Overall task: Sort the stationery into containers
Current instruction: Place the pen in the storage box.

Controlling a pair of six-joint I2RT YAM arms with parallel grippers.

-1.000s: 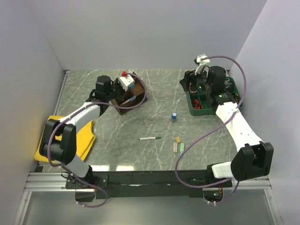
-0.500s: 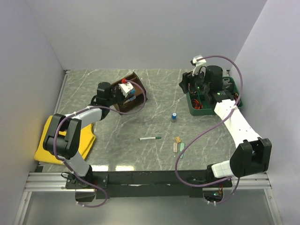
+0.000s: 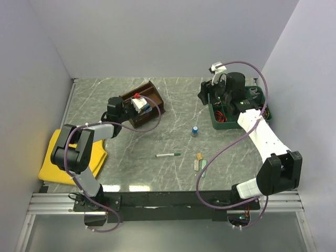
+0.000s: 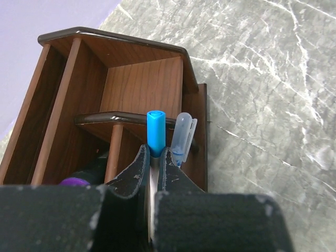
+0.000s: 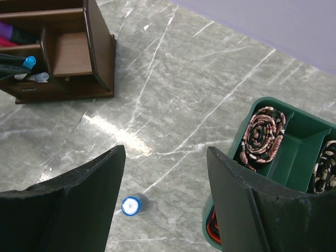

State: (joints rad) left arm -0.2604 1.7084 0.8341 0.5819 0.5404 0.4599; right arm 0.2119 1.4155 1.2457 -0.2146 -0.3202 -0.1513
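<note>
The dark brown wooden organiser (image 3: 148, 95) stands at the back left and also shows in the left wrist view (image 4: 142, 84) and the right wrist view (image 5: 100, 47). My left gripper (image 4: 154, 152) is shut on a blue-capped pen (image 4: 156, 134) over the organiser's front compartment, beside a clear-capped pen (image 4: 182, 131). A purple marker (image 4: 73, 181) lies in another compartment. My right gripper (image 5: 165, 157) is open and empty above the blue-capped cylinder (image 5: 131, 205), which also shows in the top view (image 3: 195, 130). A green-capped white pen (image 3: 168, 155) and tan (image 3: 199, 156), white (image 3: 197, 165) and pale-green (image 3: 203, 164) pieces lie mid-table.
A green tray (image 3: 217, 124) holding coiled cords stands at the back right, close under my right arm; its rim shows in the right wrist view (image 5: 294, 152). A yellow cloth (image 3: 97, 157) lies at the left edge.
The organiser has stayed about where it was. My left gripper moved down, pen still held. My right gripper moved slightly left.
</note>
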